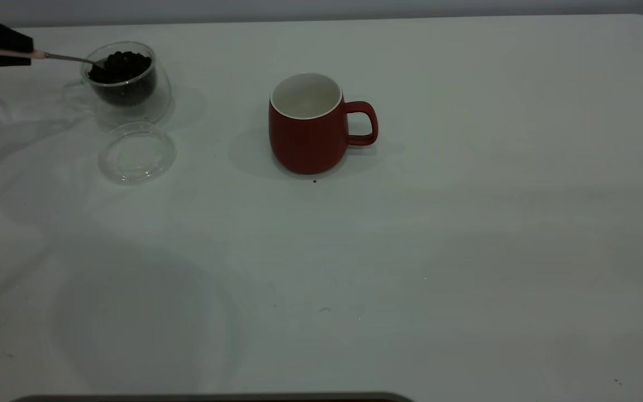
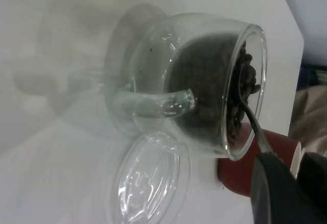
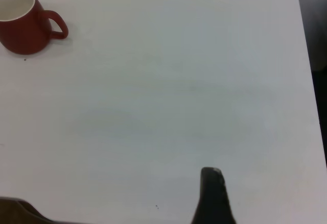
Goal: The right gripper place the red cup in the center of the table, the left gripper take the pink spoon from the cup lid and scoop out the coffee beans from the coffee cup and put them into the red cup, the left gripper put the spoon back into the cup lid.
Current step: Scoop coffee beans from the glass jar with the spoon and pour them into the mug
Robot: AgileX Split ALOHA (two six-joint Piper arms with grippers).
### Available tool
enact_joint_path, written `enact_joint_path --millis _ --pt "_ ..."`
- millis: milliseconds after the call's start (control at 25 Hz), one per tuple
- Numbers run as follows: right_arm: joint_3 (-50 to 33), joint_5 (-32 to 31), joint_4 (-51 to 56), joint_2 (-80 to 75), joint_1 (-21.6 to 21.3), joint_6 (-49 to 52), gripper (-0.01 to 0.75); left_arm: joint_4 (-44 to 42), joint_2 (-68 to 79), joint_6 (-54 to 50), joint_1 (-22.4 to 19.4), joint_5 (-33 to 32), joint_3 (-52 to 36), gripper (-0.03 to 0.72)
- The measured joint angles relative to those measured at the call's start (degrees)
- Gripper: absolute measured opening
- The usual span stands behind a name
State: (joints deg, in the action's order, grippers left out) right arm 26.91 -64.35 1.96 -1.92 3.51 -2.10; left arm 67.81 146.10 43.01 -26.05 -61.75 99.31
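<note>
My left gripper [image 1: 20, 53] is at the far left of the table [image 1: 466, 223], shut on the pink handle of the pink spoon [image 1: 59, 56]. The spoon's metal bowl is dipped in the coffee beans [image 1: 122, 64] heaped in the clear glass coffee cup [image 1: 126, 84]. The left wrist view shows the spoon's neck [image 2: 254, 124] going over the cup's rim into the beans [image 2: 245, 89]. The cup lid [image 1: 137, 152] lies empty just in front of the coffee cup. The red cup [image 1: 307, 131] stands upright at the table's centre with its handle to the right, and nothing shows inside it. My right gripper [image 3: 122, 203] is away from everything.
Only one dark finger [image 3: 212, 193] of the right gripper shows over bare table, with the red cup [image 3: 23, 30] far off. A small dark speck [image 1: 315, 181] lies in front of the red cup. The table's far right corner is rounded.
</note>
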Motion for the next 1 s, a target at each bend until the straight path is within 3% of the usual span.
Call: enact_joint_path --millis 440,1000 --pt "0.00 0.00 0.00 0.00 0.00 0.00 0.590 0.87 0.00 1.25 0.02 -4.11 0.00 0.115" --pt "0.00 0.00 0.00 0.00 0.00 0.00 0.590 4.52 0.00 2.60 0.02 -4.64 0.00 0.115"
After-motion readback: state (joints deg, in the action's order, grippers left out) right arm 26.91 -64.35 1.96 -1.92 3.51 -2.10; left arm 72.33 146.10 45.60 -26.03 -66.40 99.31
